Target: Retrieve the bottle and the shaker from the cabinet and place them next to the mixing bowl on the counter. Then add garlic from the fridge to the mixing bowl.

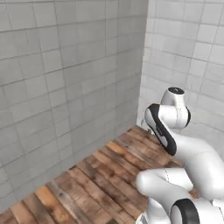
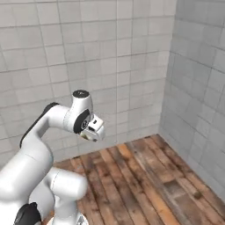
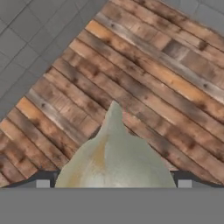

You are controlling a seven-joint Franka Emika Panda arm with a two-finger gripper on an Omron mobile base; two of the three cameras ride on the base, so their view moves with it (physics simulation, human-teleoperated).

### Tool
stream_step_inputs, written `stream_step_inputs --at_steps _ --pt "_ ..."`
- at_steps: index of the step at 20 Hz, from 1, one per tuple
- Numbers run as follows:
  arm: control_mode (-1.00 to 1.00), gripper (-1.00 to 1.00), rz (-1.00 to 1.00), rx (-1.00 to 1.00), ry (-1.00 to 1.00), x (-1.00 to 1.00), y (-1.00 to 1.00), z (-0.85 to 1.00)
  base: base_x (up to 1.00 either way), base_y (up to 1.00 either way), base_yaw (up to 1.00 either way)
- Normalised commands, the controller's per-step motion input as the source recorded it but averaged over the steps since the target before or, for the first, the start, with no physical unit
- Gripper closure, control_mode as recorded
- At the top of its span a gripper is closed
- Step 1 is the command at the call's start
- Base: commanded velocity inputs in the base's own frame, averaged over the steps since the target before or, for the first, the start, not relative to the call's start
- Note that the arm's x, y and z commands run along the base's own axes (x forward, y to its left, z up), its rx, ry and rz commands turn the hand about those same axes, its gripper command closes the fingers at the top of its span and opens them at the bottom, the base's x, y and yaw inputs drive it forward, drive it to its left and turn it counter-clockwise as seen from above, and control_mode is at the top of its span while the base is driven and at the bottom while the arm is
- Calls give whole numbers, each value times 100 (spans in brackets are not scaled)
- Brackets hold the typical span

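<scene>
Between the two small dark tips at the bottom of the hand view: a whitish-cream, lumpy garlic bulb (image 3: 114, 157), very near the lens, its pointed top aimed up the picture and faint yellowish streaks down its skin. Spans almost the whole gap between the tips. Tool (image 3: 113, 183) spread wide and grasping this garlic bulb, one tip at each flank, though the exact contact sits at the picture's lower edge and is hard to make out. Held in the air, well above a brown wooden plank floor (image 3: 144, 74) with boards in mixed orange, tan and dark tones running slantwise. Grey tiles along the upper left and upper right corners of that view.

From the right base view: white arm with dark joints (image 2: 48, 127) bent up out of the lower left, wrist turned so the tool (image 2: 94, 129) points forward and down, something pale lodged in it, too small to tell more. Behind it, light grey tiled walls (image 2: 132, 66) meeting in a corner.

From the left base view: same arm (image 1: 175, 131) folded at the lower right, over the same planks (image 1: 96, 183), beside the same tiled corner (image 1: 65, 74).
</scene>
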Motion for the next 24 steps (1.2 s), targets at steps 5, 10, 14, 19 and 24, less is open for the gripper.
stream_step_inputs --at_steps 5,10,14,19,24 --pt "100 100 0 0 0 0 0 0 12 0 84" --pt "100 100 0 0 0 0 0 0 21 0 77" --pt "100 100 0 0 0 0 0 0 25 -4 68" --pt "100 100 0 0 0 0 0 0 19 -10 62" --pt "100 100 0 0 0 0 0 0 13 -9 62"
